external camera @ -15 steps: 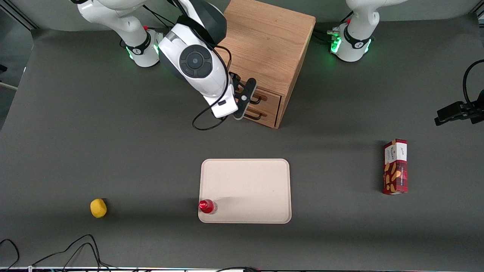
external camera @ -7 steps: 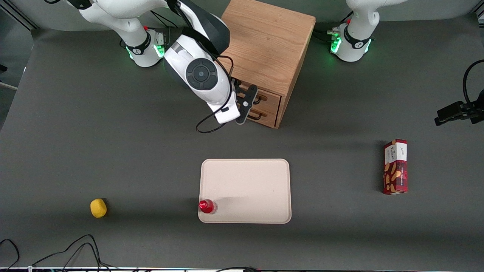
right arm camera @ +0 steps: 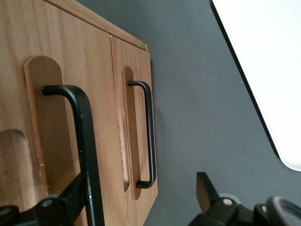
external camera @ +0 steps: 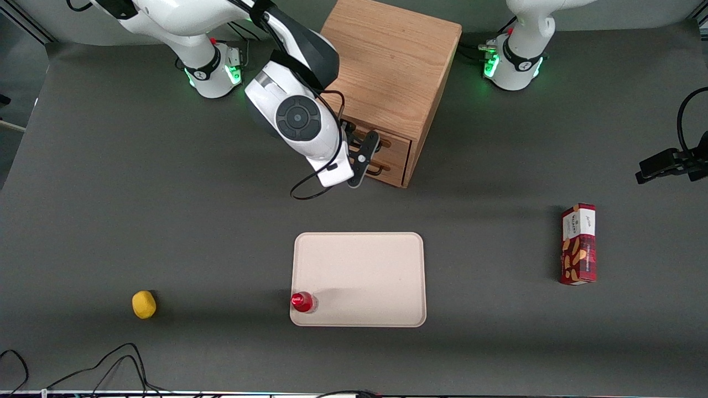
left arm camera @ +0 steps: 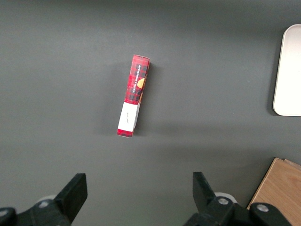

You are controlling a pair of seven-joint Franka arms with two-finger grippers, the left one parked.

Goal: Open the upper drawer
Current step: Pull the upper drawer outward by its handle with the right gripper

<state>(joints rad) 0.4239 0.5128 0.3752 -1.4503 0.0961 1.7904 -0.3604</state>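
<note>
The oak cabinet [external camera: 392, 61] stands between the arm bases, with both drawers shut. The upper drawer [external camera: 397, 145] has a thin black bar handle [external camera: 380, 145]; the lower drawer [external camera: 390, 167] sits under it. My right gripper [external camera: 365, 159] is open right in front of the drawer fronts. In the right wrist view the upper drawer front [right arm camera: 56, 42] fills much of the frame and its handle [right arm camera: 81, 141] runs just beside one finger [right arm camera: 66, 200]. The gripper [right arm camera: 138, 207] spans the upper drawer's edge and the lower drawer's handle [right arm camera: 148, 136]. It holds nothing.
A cream tray [external camera: 359, 265] lies nearer the front camera than the cabinet, with a red-capped bottle [external camera: 303, 302] at its corner. A yellow fruit [external camera: 144, 304] lies toward the working arm's end. A red snack box [external camera: 578, 244] lies toward the parked arm's end.
My right arm has swung a little toward the front camera and toward the drawer fronts, carrying the open gripper lower across them. The drawers have not moved.
</note>
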